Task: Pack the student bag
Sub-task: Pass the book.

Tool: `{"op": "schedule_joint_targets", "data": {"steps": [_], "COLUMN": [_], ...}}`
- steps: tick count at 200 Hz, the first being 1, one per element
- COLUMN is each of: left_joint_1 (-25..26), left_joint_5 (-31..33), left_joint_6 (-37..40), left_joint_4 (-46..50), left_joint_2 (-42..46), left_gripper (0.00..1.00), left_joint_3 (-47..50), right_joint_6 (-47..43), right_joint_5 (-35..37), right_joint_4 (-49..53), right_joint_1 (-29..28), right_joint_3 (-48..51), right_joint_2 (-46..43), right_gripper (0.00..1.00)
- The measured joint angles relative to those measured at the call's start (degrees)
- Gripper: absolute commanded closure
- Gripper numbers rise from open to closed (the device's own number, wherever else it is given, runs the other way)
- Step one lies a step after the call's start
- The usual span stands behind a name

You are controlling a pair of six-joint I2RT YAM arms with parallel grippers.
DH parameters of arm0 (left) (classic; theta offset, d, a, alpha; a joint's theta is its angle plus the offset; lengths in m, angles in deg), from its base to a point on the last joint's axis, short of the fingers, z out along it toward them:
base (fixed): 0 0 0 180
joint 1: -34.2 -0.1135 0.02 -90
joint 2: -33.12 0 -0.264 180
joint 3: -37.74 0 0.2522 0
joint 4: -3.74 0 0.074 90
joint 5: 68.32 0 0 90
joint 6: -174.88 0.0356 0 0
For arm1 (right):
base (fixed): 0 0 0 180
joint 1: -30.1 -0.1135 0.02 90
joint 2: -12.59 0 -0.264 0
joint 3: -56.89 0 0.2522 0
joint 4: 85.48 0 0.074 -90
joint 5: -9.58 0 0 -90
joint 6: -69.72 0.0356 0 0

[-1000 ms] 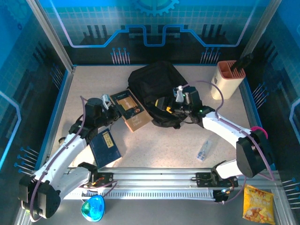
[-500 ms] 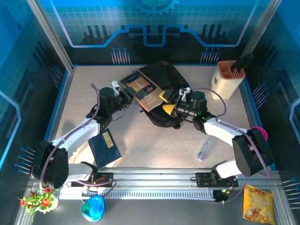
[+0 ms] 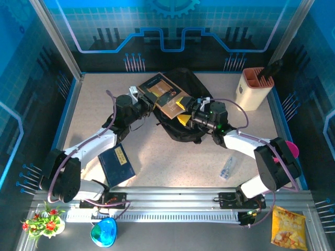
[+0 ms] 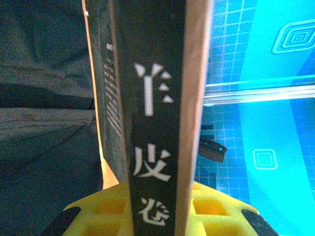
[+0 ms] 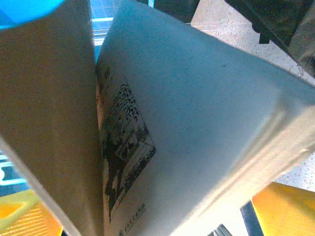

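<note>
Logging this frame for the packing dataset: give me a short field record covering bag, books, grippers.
bag: student bag, black, centre-back of the table
held item: brown book, tilted, raised over the bag
left gripper: shut on the brown book's spine
right gripper: open around the brown book's opposite edge
loose item: blue book, flat on the table by the left arm
packed: not yet

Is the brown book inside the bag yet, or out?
Out. The left hand holds the brown book up over the student bag, its cover showing.
</note>
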Motion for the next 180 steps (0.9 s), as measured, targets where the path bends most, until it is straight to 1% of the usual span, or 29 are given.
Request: {"op": "schedule_joint_targets", "data": {"steps": [30,57,94,113,142,154,167,180], "left_joint_1": [0.55,0.94,1.01,1.01,1.01,1.01,1.01,1.01], "left_joint_5": [0.68,1.60,2.82,3.19,3.45,3.58,3.67,3.85], "left_joint_6": [-0.02,-0.04,-0.04,-0.02,0.07,0.26,0.33,0.68], "left_joint_4": [-0.94,-2.16,-3.65,-4.13,-4.04,-3.82,-3.50,-3.32], "left_joint_2": [-0.09,-0.28,-0.74,-0.76,-0.79,-0.76,-0.79,-0.76], "left_gripper": [0.89,0.89,0.88,0.89,0.87,0.86,0.83,0.75], "left_joint_3": [0.00,0.00,0.00,0.00,0.04,0.04,0.04,0.04], "right_joint_6": [2.34,4.31,6.34,7.30,8.04,8.28,8.22,7.89], "right_joint_5": [1.86,3.67,5.86,6.80,7.45,7.50,7.28,7.02], "right_joint_4": [-2.89,-5.25,-8.46,-10.54,-15.67,-17.00,-18.10,-18.27], "right_joint_1": [-1.25,-1.86,-2.08,-2.05,-1.66,-1.33,-1.03,-0.87], "right_joint_3": [0.00,0.02,0.68,1.75,3.32,3.58,3.67,3.82], "right_joint_2": [1.31,1.57,1.57,1.66,2.32,2.32,2.32,2.32], "right_gripper": [0.15,0.25,0.44,0.58,0.71,0.78,0.83,0.90]}}
